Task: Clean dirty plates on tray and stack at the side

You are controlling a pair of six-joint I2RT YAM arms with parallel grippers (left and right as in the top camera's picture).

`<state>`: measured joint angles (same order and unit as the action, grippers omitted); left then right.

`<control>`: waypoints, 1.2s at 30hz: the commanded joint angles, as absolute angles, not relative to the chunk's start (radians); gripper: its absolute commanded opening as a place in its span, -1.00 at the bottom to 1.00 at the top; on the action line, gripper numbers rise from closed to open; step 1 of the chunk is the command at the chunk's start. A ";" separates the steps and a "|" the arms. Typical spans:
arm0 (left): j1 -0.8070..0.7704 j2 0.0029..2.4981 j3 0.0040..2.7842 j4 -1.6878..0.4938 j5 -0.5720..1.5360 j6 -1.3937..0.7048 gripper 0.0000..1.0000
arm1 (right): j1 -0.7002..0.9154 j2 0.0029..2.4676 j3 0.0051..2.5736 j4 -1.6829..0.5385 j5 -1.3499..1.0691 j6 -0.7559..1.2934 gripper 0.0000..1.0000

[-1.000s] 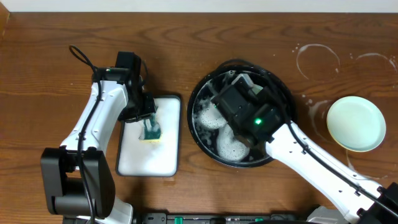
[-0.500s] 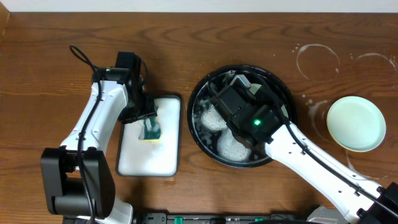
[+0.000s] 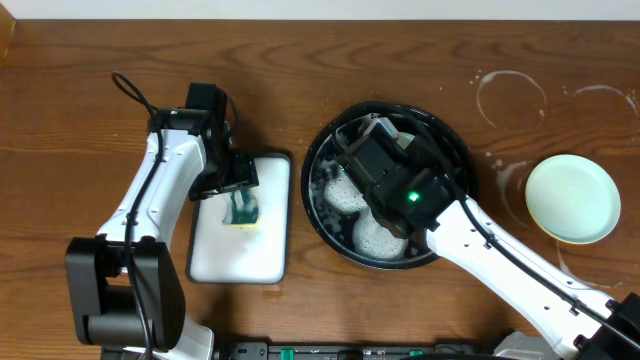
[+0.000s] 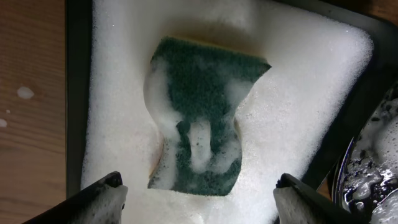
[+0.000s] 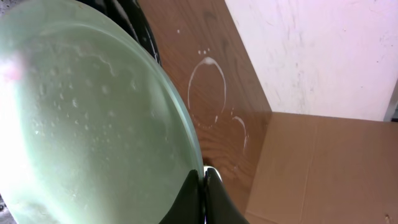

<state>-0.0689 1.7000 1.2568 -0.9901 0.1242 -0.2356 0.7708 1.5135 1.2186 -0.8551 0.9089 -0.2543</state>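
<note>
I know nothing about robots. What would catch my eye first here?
The sudsy black tray mid-table, where the right arm pinches a wet pale-green plate by its rim. To its left, open jaws hang over a foamy green sponge on a white tray; another pale plate sits far right.

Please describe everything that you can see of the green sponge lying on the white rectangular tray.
The sponge is a waisted block, narrower at its middle. Its dark green scouring face is turned up, and a thin yellow layer shows at its edges. It looks wet, with patches of white foam over the green. It lies flat on the foam-covered white tray. The left gripper hangs over it with its jaws open, one finger on each side, and neither touches it.
</note>
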 commanded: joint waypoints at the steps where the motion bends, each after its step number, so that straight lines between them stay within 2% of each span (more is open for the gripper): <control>1: -0.066 1.706 1.254 -0.993 0.115 -0.234 0.59 | 0.786 1.496 1.243 -0.853 0.920 -0.241 -0.98; 26: -0.066 1.706 1.254 -0.993 0.115 -0.234 0.61 | 0.786 1.496 1.243 -0.852 0.917 -0.218 -0.98; 29: -0.066 1.706 1.254 -0.993 0.115 -0.234 0.61 | 0.784 1.497 1.243 -0.860 0.856 -0.353 -0.98; 34: -0.066 1.706 1.254 -0.993 0.115 -0.234 0.60 | 0.780 1.497 1.243 -0.864 0.879 -0.382 -0.98; 36: -0.066 1.706 1.254 -0.993 0.115 -0.234 0.61 | 0.770 1.497 1.243 -0.854 0.965 -0.281 -0.98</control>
<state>-0.0689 1.7000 1.2568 -0.9901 0.1242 -0.2356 0.7700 1.5135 1.2186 -0.8604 0.8719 -0.3294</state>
